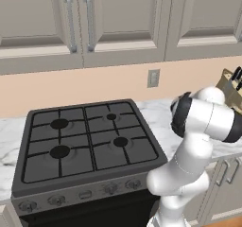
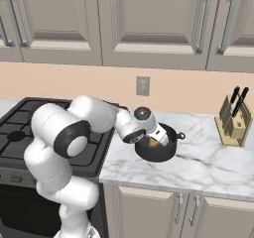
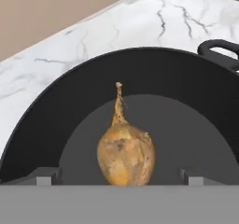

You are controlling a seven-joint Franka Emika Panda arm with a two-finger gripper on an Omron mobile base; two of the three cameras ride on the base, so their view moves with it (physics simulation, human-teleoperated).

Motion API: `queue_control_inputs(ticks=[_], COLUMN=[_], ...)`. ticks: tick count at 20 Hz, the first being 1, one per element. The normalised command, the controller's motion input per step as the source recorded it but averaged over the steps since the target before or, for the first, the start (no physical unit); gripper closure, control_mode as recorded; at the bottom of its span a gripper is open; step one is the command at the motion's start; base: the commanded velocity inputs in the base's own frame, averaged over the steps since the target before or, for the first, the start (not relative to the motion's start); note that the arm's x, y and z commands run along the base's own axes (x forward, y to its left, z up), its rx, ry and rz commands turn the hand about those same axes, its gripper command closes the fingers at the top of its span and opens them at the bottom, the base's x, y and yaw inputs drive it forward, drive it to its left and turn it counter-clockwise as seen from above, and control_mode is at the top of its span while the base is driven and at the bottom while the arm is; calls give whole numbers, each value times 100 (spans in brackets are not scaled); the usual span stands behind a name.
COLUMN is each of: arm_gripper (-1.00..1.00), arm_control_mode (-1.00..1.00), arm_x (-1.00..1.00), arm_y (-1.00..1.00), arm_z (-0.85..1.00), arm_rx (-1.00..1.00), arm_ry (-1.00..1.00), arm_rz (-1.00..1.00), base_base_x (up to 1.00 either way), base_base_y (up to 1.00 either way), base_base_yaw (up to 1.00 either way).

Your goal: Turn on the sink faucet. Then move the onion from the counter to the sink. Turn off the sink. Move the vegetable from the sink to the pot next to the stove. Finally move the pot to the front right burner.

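A: In the hand view we see the onion (image 3: 126, 157) lying on the flat grey bottom of the pot (image 3: 56, 120). Its long axis goes from the round bulb up to the thin dry stem tip, and in this view the tip points to the far wall of the pot.

B: We agree. The skin is golden-brown and a little mottled, the bulb is plump, the stem is narrow and slightly bent. The pot is round, matte and dark, with a black loop handle at the upper right.

A: The two small grey fingertips (image 3: 44, 175) stand far apart, one on each side of the bulb, and we see a gap between each tip and the onion. So the fingers are spread wide and hold nothing.

B: The right base view gives what the hand view does not: the pot (image 2: 166, 152) stands on the counter (image 2: 208, 167), a white marble top with grey veins, about midway between its front edge and the back wall and just beside the stove (image 2: 101, 150). The gripper (image 2: 155, 142) is lowered into the pot. A wooden knife block (image 2: 234, 120) stands by the back wall, well apart.

A: The left base view shows the whole stove (image 1: 90, 141), black grates and round burners.
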Motion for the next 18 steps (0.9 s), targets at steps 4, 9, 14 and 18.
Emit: queue_control_inputs(ticks=[4, 9, 14, 18], arm_gripper=[-100, -100, -100, -100], arm_control_mode=[-100, -100, -100, -100], arm_x=[-26, -27, -19, -30], arm_y=[5, 19, 28, 13], arm_z=[46, 53, 61, 47], arm_rx=[-3, -10, -11, -8], arm_ry=[-2, 1, 7, 20], arm_rz=[0, 0, 0, 0], base_base_x=[0, 0, 0, 0], base_base_y=[0, 0, 0, 0], base_base_yaw=[0, 0, 0, 0])
